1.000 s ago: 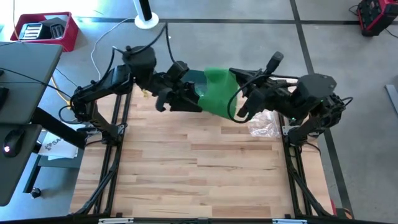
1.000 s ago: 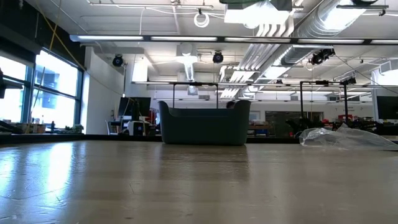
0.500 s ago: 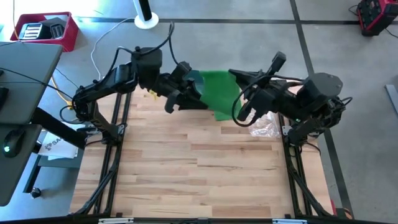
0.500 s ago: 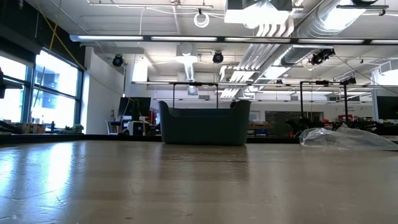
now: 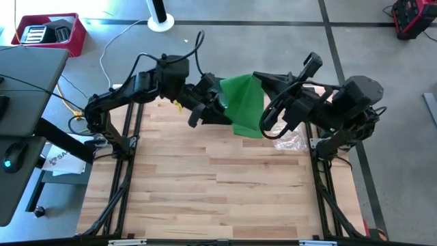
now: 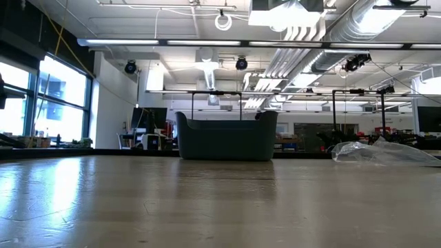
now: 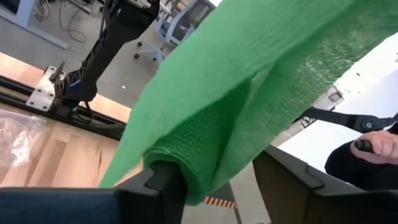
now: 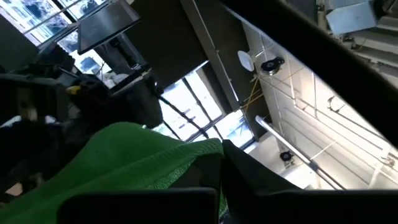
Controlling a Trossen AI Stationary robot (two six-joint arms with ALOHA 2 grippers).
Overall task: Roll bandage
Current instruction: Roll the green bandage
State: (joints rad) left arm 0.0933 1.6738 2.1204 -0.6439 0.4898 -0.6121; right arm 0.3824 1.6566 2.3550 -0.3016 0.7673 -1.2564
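A green mesh bandage (image 5: 246,104) hangs in the air between my two grippers, above the table's far edge. My left gripper (image 5: 217,111) is at its left side; in the left wrist view the bandage (image 7: 249,93) lies over one finger, and a gap shows to the other finger. My right gripper (image 5: 268,116) is at the bandage's right side, shut on its edge (image 8: 180,158). Neither gripper nor the bandage shows in the low view. My left gripper carries the bandage draped and partly wound over one finger (image 7: 166,180); a bunched fold (image 7: 193,158) sits on that finger. The other finger (image 7: 289,180) stands apart from the cloth. The bandage is lifted clear of the table. My right gripper pinches the bandage's edge (image 8: 198,154) between its two fingers, coming level from the table's right. The cloth spreads away from the fingers toward my left gripper, clear of the table. One layer or several, I cannot tell.
A dark bin (image 6: 226,136) stands at the table's far edge, under the bandage. A crumpled clear plastic bag (image 5: 290,140) lies at the far right, also in the low view (image 6: 382,151). A person's hand (image 7: 379,143) shows beyond the table.
My left gripper has gone down and my right gripper up a little, carrying the bandage with them. The bandage stays clear of the table and now looks narrower and more bunched between them.
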